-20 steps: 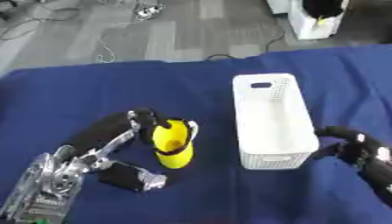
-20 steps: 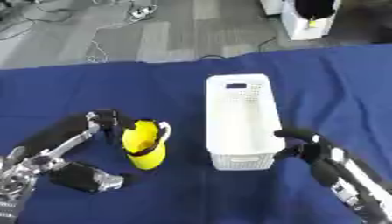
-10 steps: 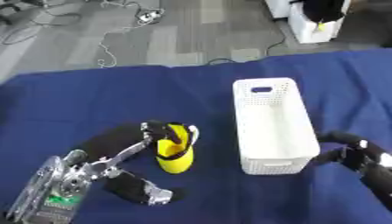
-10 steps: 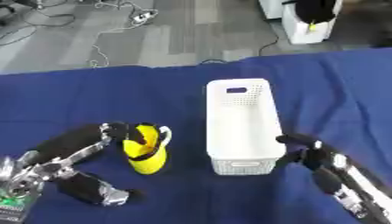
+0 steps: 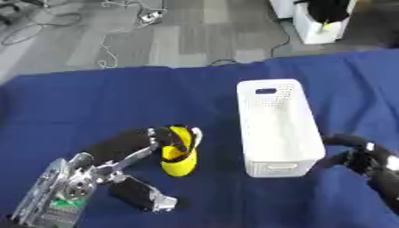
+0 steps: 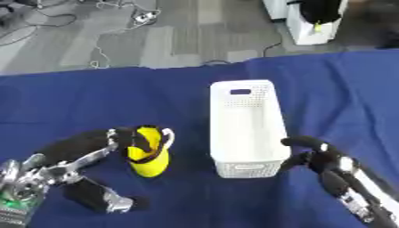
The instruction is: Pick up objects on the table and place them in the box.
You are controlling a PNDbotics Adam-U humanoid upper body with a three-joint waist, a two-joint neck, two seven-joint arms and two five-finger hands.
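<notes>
A yellow cup-like object (image 5: 181, 153) with a white handle stands on the blue table, left of the white box (image 5: 279, 127). My left hand (image 5: 164, 137) comes in from the lower left and one dark finger reaches over the rim into the yellow object's mouth, the other stands apart from it. The box is an empty perforated basket, long side running away from me. My right hand (image 6: 317, 154) sits at the box's near right corner, fingers curled, touching or almost touching the wall; it holds nothing that I can see.
The blue cloth (image 5: 93, 107) covers the whole table. Beyond its far edge lie grey floor, cables (image 5: 117, 26) and a white bin (image 5: 323, 26). My left forearm (image 5: 70, 191) fills the lower left corner.
The whole picture has shifted, so the camera has moved. My left hand stays open, with one finger in the mouth of the yellow object, which now stands slightly lower and more upright. The right hand stays at the box's corner.
</notes>
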